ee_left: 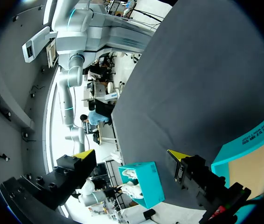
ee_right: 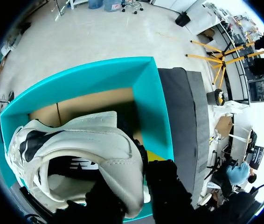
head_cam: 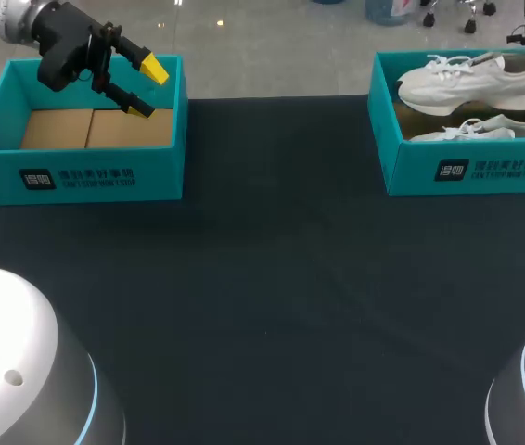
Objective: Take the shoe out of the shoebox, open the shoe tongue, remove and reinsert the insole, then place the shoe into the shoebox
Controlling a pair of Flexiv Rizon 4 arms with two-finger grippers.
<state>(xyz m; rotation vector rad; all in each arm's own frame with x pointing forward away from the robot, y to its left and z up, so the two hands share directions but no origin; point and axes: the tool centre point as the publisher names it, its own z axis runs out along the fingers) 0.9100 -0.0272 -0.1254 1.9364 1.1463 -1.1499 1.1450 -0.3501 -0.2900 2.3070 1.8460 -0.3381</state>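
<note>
Right gripper [ee_right: 139, 179] at the shoe, left one spread wide!
It looks clamped on the heel of the upper white shoe [head_cam: 467, 82], inside the right shoebox [head_cam: 467, 171] above a second shoe [head_cam: 485, 130]. The left gripper [head_cam: 147, 89] hangs over the left shoebox [head_cam: 86, 176].

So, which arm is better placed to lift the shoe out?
Right: the right pincer grips the shoe by the heel, in its box. The left pincer is open above the other box, which holds no shoe.
</note>
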